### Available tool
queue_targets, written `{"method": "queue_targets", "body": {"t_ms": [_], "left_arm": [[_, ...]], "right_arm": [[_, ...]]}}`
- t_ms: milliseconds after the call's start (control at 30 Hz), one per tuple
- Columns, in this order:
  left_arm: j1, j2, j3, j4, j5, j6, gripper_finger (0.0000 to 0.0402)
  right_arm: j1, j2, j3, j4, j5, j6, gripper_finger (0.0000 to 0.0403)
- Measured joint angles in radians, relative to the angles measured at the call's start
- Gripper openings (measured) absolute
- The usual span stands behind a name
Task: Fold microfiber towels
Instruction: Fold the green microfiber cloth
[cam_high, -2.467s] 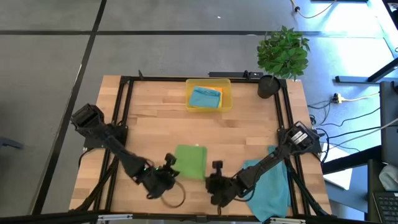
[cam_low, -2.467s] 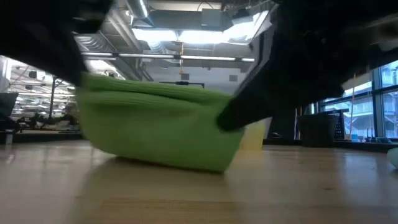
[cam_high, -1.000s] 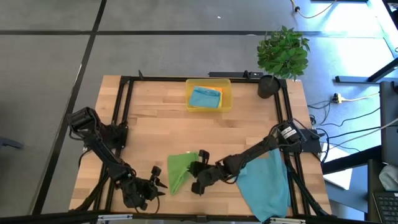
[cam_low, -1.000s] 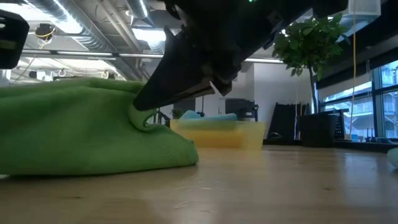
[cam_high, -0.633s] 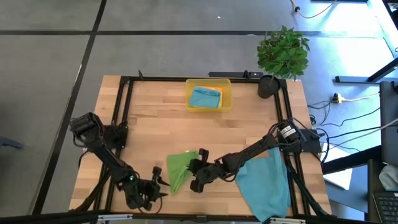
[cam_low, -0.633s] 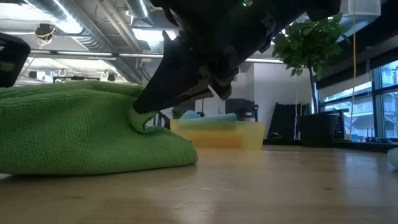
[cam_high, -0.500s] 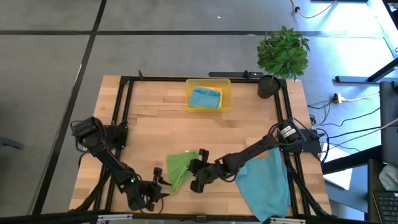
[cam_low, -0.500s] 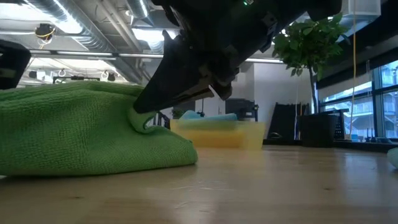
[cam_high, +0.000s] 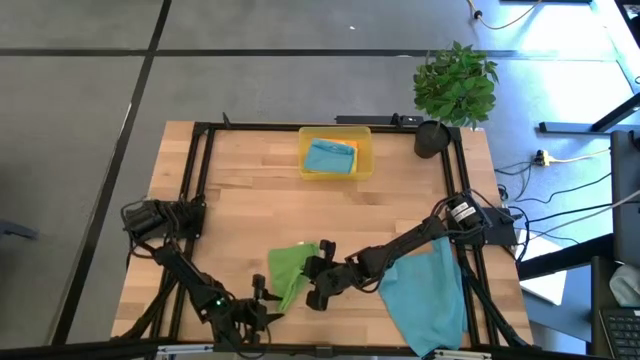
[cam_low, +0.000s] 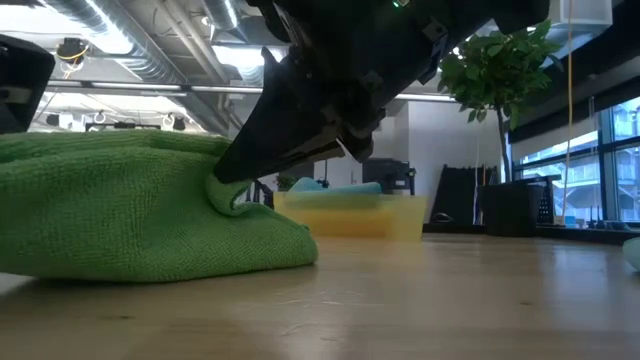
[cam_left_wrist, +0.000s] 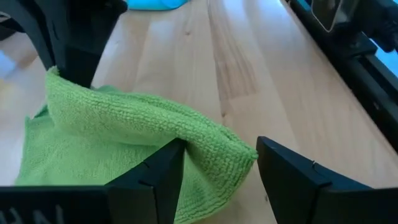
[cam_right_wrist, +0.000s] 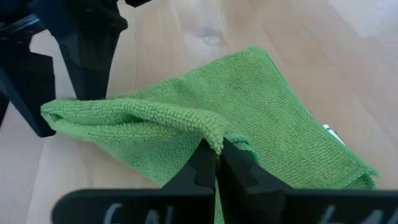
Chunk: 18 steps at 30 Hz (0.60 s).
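At the near left edge of the wooden worktop, the left gripper sits low, just beside the green towel. Its jaws stand apart; in the left wrist view the two dark fingers flank a rounded fold of the green cloth without pinching it.

The green towel lies bunched and partly folded near the front middle of the worktop, one fold lifted into a ridge. In the low view it is a thick green mound resting on the wood.

Just right of it, the right gripper reaches in from the right side, its jaws together and clamped on the raised edge of the green towel; the right wrist view shows the closed fingertips pinching the fold.

Farther right, a teal-blue towel lies spread flat at the near right corner, partly under the right arm.

At the far middle, a yellow tray holds a folded teal-blue towel. A potted plant stands at the far right corner.
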Motion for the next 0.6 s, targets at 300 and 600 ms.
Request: {"method": "queue_targets", "body": {"t_ms": [300, 600], "left_arm": [[-0.035, 0.0, 0.001, -0.026, -0.102, -0.001, 0.0128], [-0.063, 0.0, 0.001, -0.043, -0.134, 0.006, 0.0006]], "right_arm": [[0.005, -0.001, 0.0, -0.063, 0.0, 0.031, 0.0003], [0.043, -0.001, 0.0, -0.079, -0.084, 0.052, 0.0002]]}}
